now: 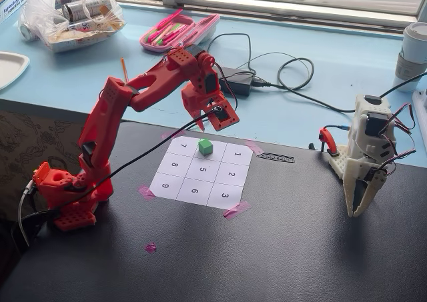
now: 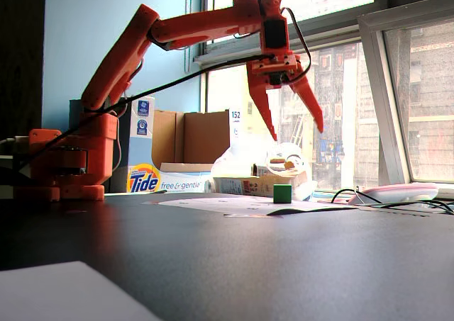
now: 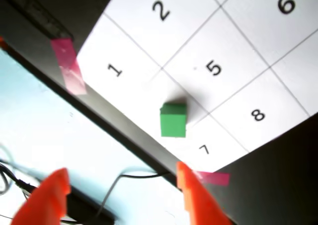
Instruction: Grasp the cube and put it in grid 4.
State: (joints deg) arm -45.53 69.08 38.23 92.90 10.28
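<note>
cube (image 1: 205, 147): 1 | numbered grid cells: 9 | robot arms: 2

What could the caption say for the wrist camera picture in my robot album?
Open red gripper hovers over the green cube sitting between squares 1 and 7 on the numbered grid sheet.

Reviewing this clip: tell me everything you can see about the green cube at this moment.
The small solid bright-green cube has flat matte faces that look like plastic or painted wood. It sits flat and upright on the white numbered paper grid sheet, in the edge-row cell between the cells marked 1 and 7; its own digit is hidden under it in the wrist view. Only the paper touches it. The red two-finger gripper hangs open above it, apart from it, in a fixed view.
</note>
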